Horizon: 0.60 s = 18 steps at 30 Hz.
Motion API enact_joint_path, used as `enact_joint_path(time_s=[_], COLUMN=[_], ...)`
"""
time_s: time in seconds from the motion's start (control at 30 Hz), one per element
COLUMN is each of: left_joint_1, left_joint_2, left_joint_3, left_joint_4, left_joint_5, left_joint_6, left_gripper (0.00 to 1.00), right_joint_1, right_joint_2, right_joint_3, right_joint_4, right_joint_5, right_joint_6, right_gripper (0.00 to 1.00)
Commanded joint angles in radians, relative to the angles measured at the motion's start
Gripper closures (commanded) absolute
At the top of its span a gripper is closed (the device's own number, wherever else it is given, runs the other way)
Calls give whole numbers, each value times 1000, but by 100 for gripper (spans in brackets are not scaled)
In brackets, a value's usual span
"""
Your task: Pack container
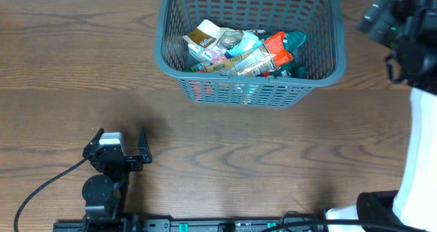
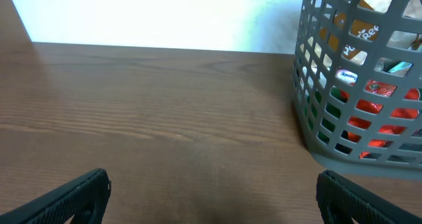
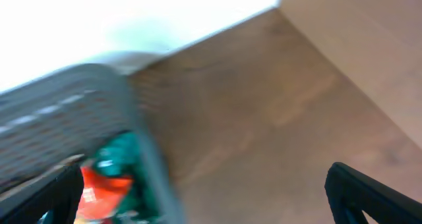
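Note:
The dark grey slotted container [image 1: 205, 89] stands at the back middle of the wooden table, holding several snack packets [image 1: 242, 51]. It also shows in the left wrist view [image 2: 316, 118] at the right and, blurred, in the right wrist view [image 3: 79, 99] at the left. My left gripper [image 1: 123, 138] is open and empty low over the table at the front left, well apart from the container; its fingers frame bare wood [image 2: 211, 197]. My right gripper [image 1: 382, 17] is raised at the back right, beside the container, with its fingers apart and empty [image 3: 198, 197].
A black cable [image 1: 41, 191] runs from the left gripper at the front left. A dark rail [image 1: 205, 225] lies along the table's front edge. The right arm's white body [image 1: 416, 157] stands at the right edge.

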Motion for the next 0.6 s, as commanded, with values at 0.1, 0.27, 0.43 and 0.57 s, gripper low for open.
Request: enact_joint_path(time_s=[0.1,0.27,0.43,0.57], left_joint_1=[6,6,6,6], left_joint_2=[-7,-7,-7,-7], left_joint_3=[-26,-26,-26,-26], left_joint_4=[-5,-5,-5,-5], left_joint_5=[-5,-5,-5,-5], left_joint_6=[10,10,10,10], left_gripper=[1,1,1,1], right_joint_1=[89,95,95,94], right_joint_2=[-96,-207,-402,-578], right_joint_3=[-19,-116,-356,-576], right_joint_4=[79,174,345,462], right_joint_5=[-13,-97,-125,-153], right_joint_6=[-15,-140,-268,-323], right_gripper=[1,1,1,1])
